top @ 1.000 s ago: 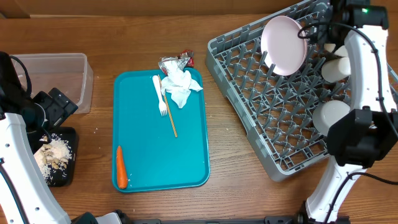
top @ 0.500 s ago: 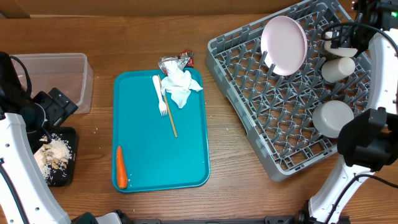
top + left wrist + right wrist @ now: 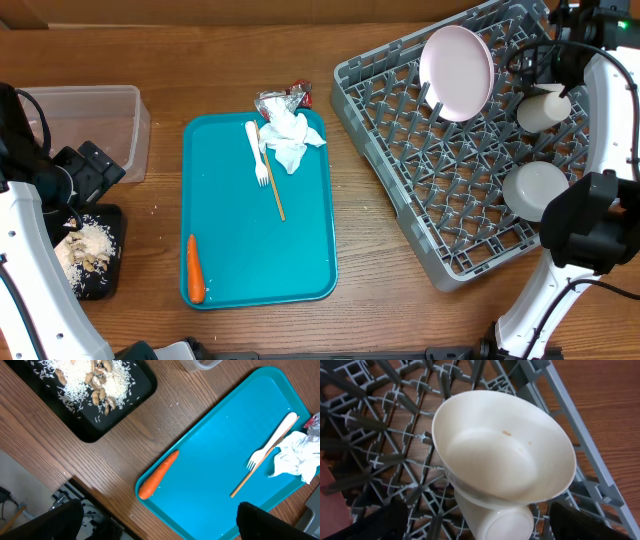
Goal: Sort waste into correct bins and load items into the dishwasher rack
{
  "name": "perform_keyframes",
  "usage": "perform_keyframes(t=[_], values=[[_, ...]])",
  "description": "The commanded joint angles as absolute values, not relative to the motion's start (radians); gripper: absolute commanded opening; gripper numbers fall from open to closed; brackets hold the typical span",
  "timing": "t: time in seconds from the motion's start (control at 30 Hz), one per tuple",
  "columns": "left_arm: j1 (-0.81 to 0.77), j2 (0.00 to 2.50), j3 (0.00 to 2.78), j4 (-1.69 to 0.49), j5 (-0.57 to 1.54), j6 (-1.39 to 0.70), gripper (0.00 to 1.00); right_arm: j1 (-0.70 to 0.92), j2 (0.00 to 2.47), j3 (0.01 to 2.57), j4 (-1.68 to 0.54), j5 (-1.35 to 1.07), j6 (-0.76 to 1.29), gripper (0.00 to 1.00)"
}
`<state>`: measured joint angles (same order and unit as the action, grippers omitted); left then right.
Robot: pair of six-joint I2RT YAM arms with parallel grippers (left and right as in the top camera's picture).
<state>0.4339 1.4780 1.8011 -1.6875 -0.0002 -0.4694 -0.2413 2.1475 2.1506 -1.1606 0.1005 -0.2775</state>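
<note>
Over the far corner of the large grey plastic dishwasher rack, the right fingers hang wide and empty above a tilted white bowl resting in it. The left fingers are wide too. Likely next is the tilted white bowl in the rack, which calls for a pinch on its rim.

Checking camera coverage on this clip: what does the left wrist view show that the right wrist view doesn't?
Left wrist only: black tray of rice and nuts, and a teal tray holding a carrot, white fork, wooden stick and crumpled napkin. Right wrist only: a tilted white bowl and a white cup in the grey dishwasher rack. Both: the wooden tabletop.
</note>
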Motion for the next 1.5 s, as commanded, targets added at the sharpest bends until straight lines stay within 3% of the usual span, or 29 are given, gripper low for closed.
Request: perform_keyframes(t=[0.0, 0.3, 0.67, 1.1, 1.3, 1.4, 1.47], values=[[0.438, 1.484, 1.798, -1.689, 0.0, -0.479, 1.0, -0.242, 2.124, 2.148, -1.163, 0.104, -0.289, 0.88], [0.438, 1.484, 1.798, -1.689, 0.0, -0.479, 1.0, -0.242, 2.124, 2.148, -1.184, 0.11, -0.289, 0.81], [0.438, 1.484, 1.798, -1.689, 0.0, -0.479, 1.0, -0.221, 2.123, 2.149, -1.073, 0.156, -0.289, 0.89], [0.438, 1.484, 1.798, -1.689, 0.0, -0.479, 1.0, -0.215, 2.192, 2.148, -1.1, 0.162, -0.289, 0.88], [0.438, 1.484, 1.798, -1.689, 0.0, -0.479, 1.0, -0.208, 2.192, 2.148, -1.132, 0.164, -0.297, 0.77], [0.438, 1.484, 1.798, -1.689, 0.0, -0.479, 1.0, -0.207, 2.192, 2.148, -1.155, 0.165, -0.297, 0.56], [0.438, 1.484, 1.798, -1.689, 0.0, -0.479, 1.0, -0.206, 2.192, 2.148, -1.166, 0.164, -0.297, 0.54]])
